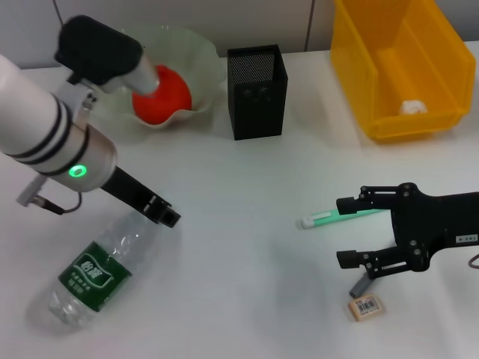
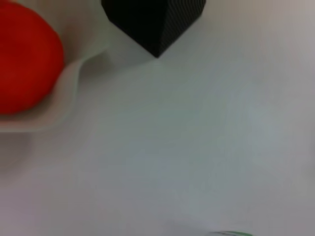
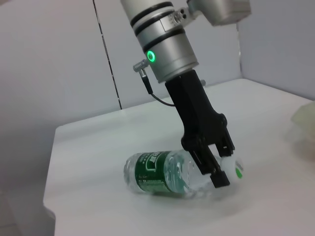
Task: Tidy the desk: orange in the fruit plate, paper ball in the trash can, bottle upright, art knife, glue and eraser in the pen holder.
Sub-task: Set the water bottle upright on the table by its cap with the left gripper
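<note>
Eraser (image 1: 366, 307) near table (image 1: 247, 224) edge, right gripper (image 1: 346, 232) above

Clear plastic bottle with dark green label (image 3: 162, 173) lies on side; left gripper (image 3: 216, 169) clamps its neck.

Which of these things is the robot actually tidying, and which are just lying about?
Job: red-orange orange; pale green wavy fruit plate; white paper ball; yellow plastic trash can; clear green-labelled bottle (left gripper at its neck); beige eraser; black mesh pen holder; green-white stick, likely glue.
Lying about: none sure; small grey piece by right gripper, unidentifiable.
</note>
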You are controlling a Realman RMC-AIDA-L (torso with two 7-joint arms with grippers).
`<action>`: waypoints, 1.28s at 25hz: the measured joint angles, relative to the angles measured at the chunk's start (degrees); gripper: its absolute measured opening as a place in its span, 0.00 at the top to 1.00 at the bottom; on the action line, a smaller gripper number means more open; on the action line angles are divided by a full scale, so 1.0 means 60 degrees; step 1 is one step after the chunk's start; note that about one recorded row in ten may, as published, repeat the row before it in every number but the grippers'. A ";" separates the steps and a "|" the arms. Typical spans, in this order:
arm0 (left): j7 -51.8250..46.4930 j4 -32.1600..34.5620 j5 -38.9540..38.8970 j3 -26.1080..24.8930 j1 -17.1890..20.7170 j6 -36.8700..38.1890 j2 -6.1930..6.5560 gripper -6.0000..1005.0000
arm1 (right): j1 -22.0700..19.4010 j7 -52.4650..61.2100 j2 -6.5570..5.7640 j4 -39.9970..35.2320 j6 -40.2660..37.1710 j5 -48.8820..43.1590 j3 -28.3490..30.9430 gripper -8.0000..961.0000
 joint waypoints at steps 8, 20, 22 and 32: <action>0.0053 0.1576 0.0471 -0.0777 0.0701 0.0858 0.0020 0.56 | 0.0009 0.0078 0.0010 -0.0031 -0.0047 0.0132 0.0060 0.12; 0.0657 0.4854 0.0410 -0.3039 0.1745 0.2247 0.0026 0.56 | 0.0129 0.0339 0.0007 -0.0103 -0.0084 0.0257 0.0061 0.12; 0.0674 0.5289 0.0366 -0.3253 0.1894 0.2347 0.0018 0.55 | 0.0129 0.0385 0.0007 -0.0118 -0.0085 0.0268 0.0061 0.12; 0.0810 0.6231 -0.0686 -0.4197 0.2216 0.2681 0.0054 0.56 | 0.0114 0.0501 0.0024 -0.0305 -0.0197 0.0455 0.0061 0.12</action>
